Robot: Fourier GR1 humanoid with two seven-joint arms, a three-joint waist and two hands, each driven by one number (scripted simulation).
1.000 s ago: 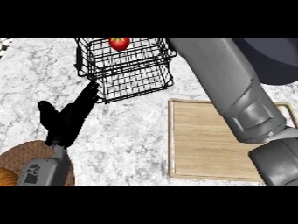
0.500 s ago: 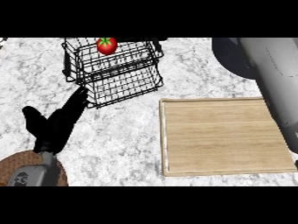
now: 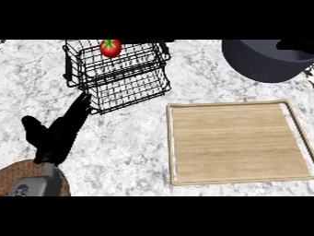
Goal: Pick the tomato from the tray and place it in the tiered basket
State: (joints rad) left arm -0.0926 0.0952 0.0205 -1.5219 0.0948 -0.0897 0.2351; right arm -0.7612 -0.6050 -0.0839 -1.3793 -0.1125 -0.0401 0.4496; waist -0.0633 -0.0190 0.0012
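- Tomato point(image 3: 110, 47) sits in the top tier of the tiered basket point(image 3: 119, 73), at 12 o'clock in the head view, green stalk up. It is round, so there is no long axis to speak of.
- Wooden tray point(image 3: 241, 143) lies at 4 o'clock from the basket, well apart from the tomato.
- The left hand point(image 3: 57, 133) rests low over the worktop point(image 3: 132, 147) at 8 o'clock. Its fingers point(image 3: 78, 108) are straight and hold nothing, tips just beside the basket's lower front edge.
- From those fingers the tomato lies toward 1 o'clock, up behind the wire.
- Of the right hand point(image 3: 303, 45) only a dark shape shows at the 2 o'clock edge, above the dark pot. Its state cannot be told.
- Judgement: placement looks done. The left hand is the nearer, but no further reach seems needed.
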